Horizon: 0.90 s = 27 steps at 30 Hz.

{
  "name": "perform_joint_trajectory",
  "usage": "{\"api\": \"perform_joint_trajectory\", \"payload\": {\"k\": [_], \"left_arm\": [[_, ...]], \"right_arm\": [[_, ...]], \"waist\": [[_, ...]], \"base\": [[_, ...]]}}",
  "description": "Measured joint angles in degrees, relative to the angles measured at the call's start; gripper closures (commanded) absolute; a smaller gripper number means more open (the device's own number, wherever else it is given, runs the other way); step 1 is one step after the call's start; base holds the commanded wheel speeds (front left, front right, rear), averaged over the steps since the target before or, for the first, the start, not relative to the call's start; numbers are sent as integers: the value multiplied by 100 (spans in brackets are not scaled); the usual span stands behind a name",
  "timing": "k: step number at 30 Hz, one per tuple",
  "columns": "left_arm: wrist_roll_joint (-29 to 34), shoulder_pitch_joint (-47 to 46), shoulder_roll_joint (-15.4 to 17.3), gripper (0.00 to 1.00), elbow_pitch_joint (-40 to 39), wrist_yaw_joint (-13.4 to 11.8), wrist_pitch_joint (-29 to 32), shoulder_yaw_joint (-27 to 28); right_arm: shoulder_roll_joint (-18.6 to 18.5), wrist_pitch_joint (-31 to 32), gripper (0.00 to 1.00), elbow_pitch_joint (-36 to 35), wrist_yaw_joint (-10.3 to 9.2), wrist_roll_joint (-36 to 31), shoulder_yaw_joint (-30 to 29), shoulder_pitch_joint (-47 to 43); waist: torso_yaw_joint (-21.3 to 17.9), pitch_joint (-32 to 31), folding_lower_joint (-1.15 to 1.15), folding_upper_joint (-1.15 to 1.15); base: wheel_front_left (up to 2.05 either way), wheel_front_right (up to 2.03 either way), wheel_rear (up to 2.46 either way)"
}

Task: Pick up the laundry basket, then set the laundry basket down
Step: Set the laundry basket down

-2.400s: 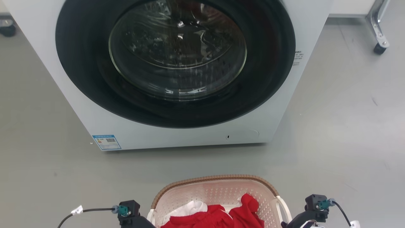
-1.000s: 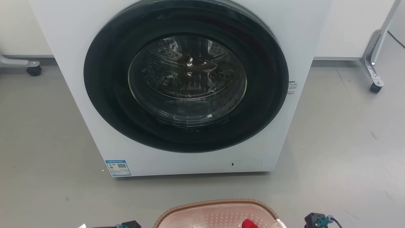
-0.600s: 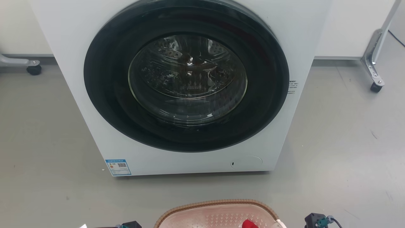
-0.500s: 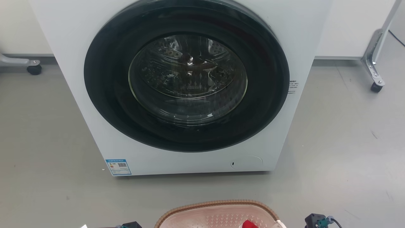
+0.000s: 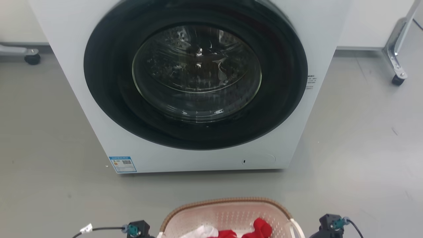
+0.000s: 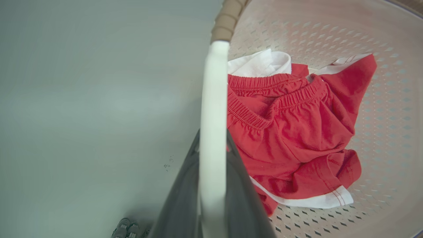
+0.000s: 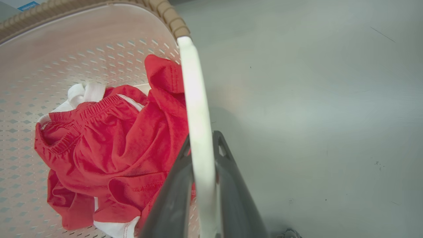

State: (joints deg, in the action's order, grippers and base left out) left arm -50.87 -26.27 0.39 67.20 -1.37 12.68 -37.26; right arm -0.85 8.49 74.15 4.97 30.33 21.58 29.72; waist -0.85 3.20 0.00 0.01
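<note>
The laundry basket point(image 5: 228, 211), pale pink with perforated walls and a brown braided rim, sits at the bottom middle of the head view, in front of the washer. Red and white clothes point(image 6: 290, 132) lie inside it. My left gripper point(image 6: 213, 145) is shut on the basket's white left loop handle point(image 6: 213, 99). On the other side, my right gripper point(image 7: 201, 142) is shut on the white right loop handle point(image 7: 195, 92). Both arms' wrist blocks flank the basket, the left block point(image 5: 137, 228) and the right block point(image 5: 330, 223). Whether the basket rests on the floor I cannot tell.
A white front-loading washer point(image 5: 198, 158) with its dark round door point(image 5: 196, 72) shut stands just beyond the basket. Grey floor point(image 5: 357, 148) spreads to both sides. A metal leg on a caster point(image 5: 398, 79) stands at the far right, another caster point(image 5: 31, 59) at the far left.
The whole head picture has slid upward since half a second ago, so the camera has moved. More of the basket and the red cloth shows now. Basket and washer keep the same spacing.
</note>
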Motion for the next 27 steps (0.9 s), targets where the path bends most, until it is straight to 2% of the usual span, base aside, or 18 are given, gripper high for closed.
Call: {"api": "perform_joint_trajectory", "payload": {"k": [12, 27], "left_arm": [[1, -556, 1, 100, -74, -60, -227, -29], [71, -1404, 36, 100, -49, -64, -582, -19]], "right_arm": [[-80, -227, 100, -138, -51, 0, -18, 509], [-145, -563, 100, -347, -125, -3, -22, 1287]], "waist": [[-40, 620, 0, 0], [-89, 1728, 1, 0]], "base": [[0, 0, 0], [0, 0, 0]]}}
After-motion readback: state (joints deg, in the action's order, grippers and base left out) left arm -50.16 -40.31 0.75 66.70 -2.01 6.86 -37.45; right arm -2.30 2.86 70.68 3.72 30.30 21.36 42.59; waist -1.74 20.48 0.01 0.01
